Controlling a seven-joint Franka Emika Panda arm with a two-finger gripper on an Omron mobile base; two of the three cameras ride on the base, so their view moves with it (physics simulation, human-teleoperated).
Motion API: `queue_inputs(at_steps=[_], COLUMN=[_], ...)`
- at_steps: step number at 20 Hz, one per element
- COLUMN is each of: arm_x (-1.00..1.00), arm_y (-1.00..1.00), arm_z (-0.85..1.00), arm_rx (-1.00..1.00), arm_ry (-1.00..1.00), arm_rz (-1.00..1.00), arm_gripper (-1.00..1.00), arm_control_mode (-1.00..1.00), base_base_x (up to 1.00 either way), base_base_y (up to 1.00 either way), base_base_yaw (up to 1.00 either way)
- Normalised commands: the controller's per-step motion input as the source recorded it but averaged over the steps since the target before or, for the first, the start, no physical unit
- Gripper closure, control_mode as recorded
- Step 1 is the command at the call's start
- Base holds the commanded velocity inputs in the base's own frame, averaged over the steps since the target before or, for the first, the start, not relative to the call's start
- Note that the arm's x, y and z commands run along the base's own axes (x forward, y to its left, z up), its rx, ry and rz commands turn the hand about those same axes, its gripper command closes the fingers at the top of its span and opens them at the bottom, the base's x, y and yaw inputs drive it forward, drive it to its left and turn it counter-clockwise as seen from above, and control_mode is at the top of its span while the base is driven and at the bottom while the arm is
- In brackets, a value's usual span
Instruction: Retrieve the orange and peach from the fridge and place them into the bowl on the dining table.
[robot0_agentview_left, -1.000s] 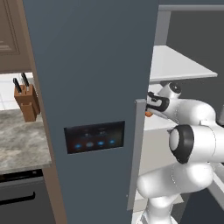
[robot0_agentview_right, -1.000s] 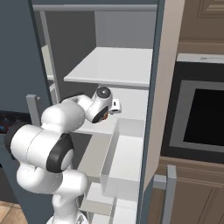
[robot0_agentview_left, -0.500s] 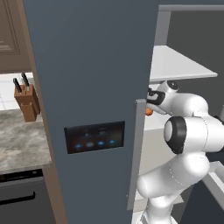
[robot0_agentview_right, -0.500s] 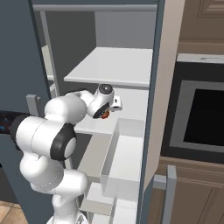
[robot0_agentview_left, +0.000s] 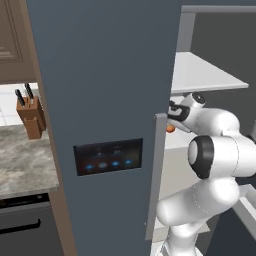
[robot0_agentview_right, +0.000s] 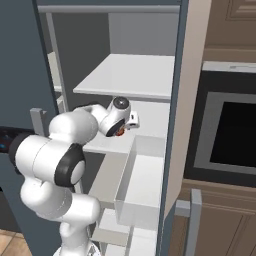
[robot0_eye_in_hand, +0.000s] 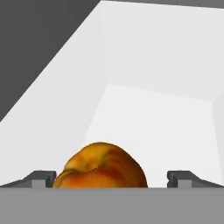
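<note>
**Peach between spread fingertips**

Peach (robot0_eye_in_hand: 101, 167), mottled orange-red, low in frame on pale fridge shelf (robot0_eye_in_hand: 153, 127). Gripper (robot0_eye_in_hand: 112, 178) wide apart; left fingertip (robot0_eye_in_hand: 41, 177) just beside the fruit, right one further off. Contact cannot be told.

A knife block (robot0_agentview_left: 31, 116) stands on the marble counter (robot0_agentview_left: 22, 165); black oven (robot0_agentview_right: 227, 131) right.

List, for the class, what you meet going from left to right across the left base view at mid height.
Knife block → fridge door's dark panel → grey handle → the peach → white arm.
</note>
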Motion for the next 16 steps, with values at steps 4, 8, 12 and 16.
queue_inputs(at_steps=[4,8,12,16], arm_x=[-0.19,-0.01,0.0,-0.04], arm_y=[-0.03,-0.06,-0.04,-0.14], arm_z=[-0.34,-0.3,-0.31,-0.53], arm_rx=[0.0,0.0,0.0,0.0], arm_ry=[0.0,0.0,0.0,0.03], arm_rz=[0.0,0.0,0.0,0.0], arm_gripper=[-1.0,-1.0,-1.0,-1.0], arm_control_mode=[-1.0,-1.0,-1.0,-1.0], base_base_x=[0.0,0.0,0.0,0.0], base_base_y=[0.0,0.0,0.0,0.0], base_base_yaw=[0.0,0.0,0.0,0.0])
